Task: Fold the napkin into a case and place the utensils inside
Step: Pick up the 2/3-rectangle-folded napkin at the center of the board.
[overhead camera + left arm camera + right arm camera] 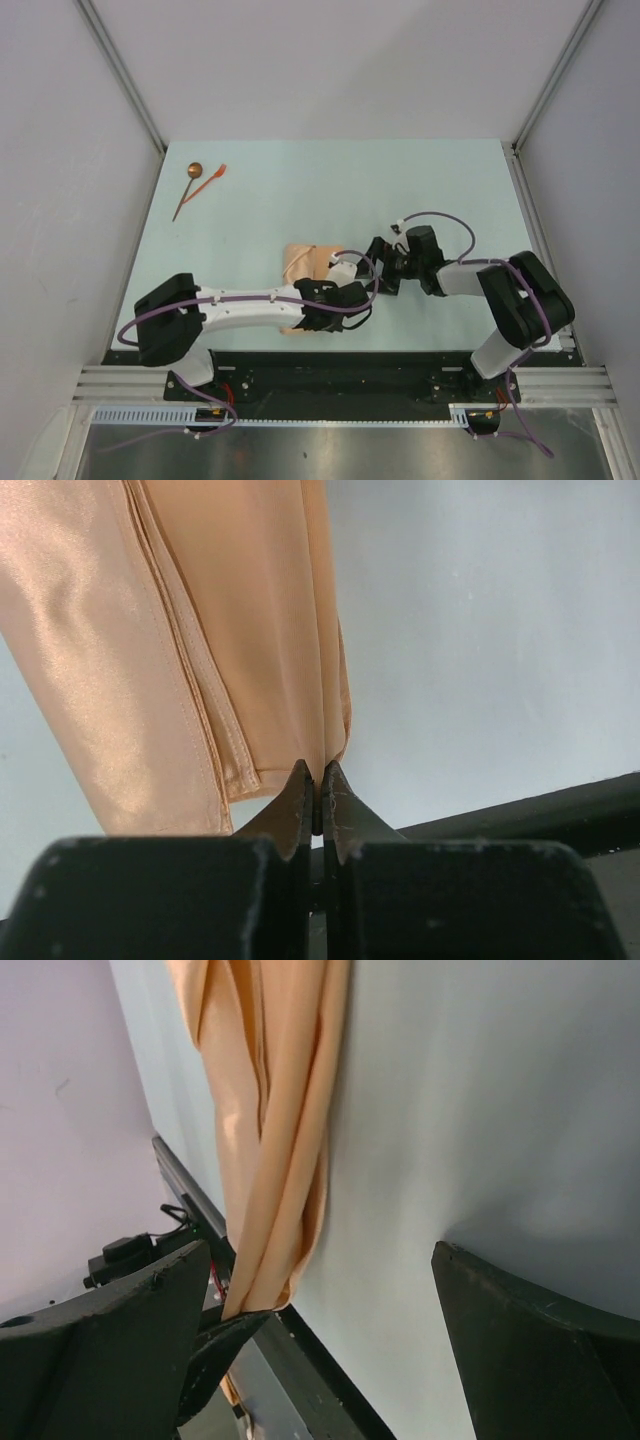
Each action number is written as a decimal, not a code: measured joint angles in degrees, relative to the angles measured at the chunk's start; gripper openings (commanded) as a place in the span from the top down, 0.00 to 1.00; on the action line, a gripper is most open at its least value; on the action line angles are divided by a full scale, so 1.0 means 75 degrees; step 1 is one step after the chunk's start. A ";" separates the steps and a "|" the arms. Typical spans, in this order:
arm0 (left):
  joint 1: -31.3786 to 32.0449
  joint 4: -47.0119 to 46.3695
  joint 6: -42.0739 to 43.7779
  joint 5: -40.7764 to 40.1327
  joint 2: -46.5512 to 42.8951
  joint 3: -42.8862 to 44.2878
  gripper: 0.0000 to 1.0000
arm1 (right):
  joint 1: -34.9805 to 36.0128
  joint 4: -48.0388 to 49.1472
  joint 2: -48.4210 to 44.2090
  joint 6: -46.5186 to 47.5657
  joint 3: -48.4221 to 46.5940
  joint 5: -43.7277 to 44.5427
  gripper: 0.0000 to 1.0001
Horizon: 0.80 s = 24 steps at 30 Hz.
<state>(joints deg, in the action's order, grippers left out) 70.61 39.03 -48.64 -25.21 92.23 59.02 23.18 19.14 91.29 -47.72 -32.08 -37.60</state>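
The napkin [303, 262] is a tan-orange cloth gathered into a narrow layered strip at the table's near middle, partly hidden under my left arm. My left gripper [338, 267] is shut on the napkin's edge, as the left wrist view shows, with the jaws [318, 772] pinched on the cloth [200, 630]. My right gripper [373, 268] is open wide just right of the napkin; in its wrist view [322, 1250] the folded cloth [270, 1110] lies by its left finger. The spoon [187, 188] and the orange-red fork piece [212, 180] lie at the far left.
The pale table [420, 190] is bounded by grey walls on three sides. A black rail [330, 365] runs along the near edge beside both arm bases.
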 measured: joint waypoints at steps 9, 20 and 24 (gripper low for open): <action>-0.0070 -0.0102 0.0000 0.0055 -0.0268 -0.0166 1.00 | 0.0944 0.0664 0.1116 -0.0533 -0.0871 0.0026 0.07; -0.0224 -0.0061 0.0006 0.0052 -0.0793 -0.0265 1.00 | 0.1271 0.0997 0.1408 -0.0898 -0.1000 0.0064 0.10; -0.0274 -0.0047 0.0006 0.0052 -0.0851 -0.0289 1.00 | 0.1358 0.1192 0.1515 -0.1061 -0.1003 0.0061 0.13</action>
<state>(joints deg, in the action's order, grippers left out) 68.55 38.68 -48.60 -24.82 85.84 56.86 33.36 28.08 102.65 -55.68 -39.59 -37.15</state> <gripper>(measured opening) 0.020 0.895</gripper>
